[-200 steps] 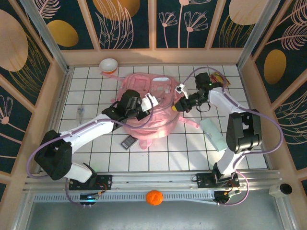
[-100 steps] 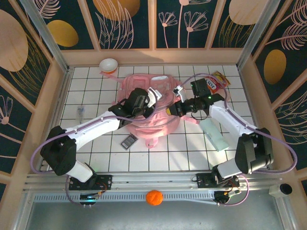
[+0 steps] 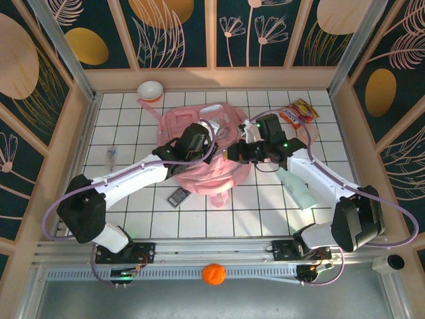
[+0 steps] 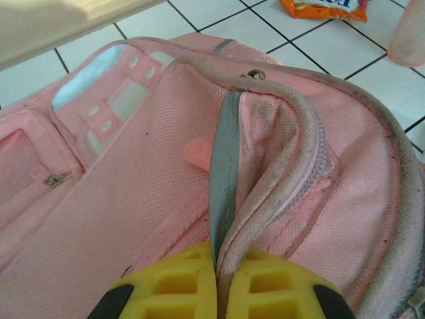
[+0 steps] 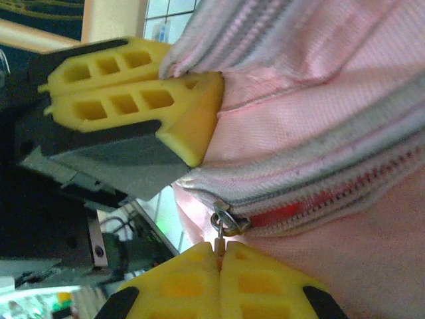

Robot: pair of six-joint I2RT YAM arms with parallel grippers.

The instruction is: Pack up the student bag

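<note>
Top external: student bag (image 3: 222, 174) pinched between left and right jaws

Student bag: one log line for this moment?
student bag: on table | left fingers: shut on bag rim | right fingers: shut on zipper pull

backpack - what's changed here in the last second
The right claw moved left along the backpack and now pinches the zip pull; its arm stretched out, uncovering the snack packet. The left claw, shut on the bag's rim, barely shifted. The bowl and orange ball stayed put.
</note>
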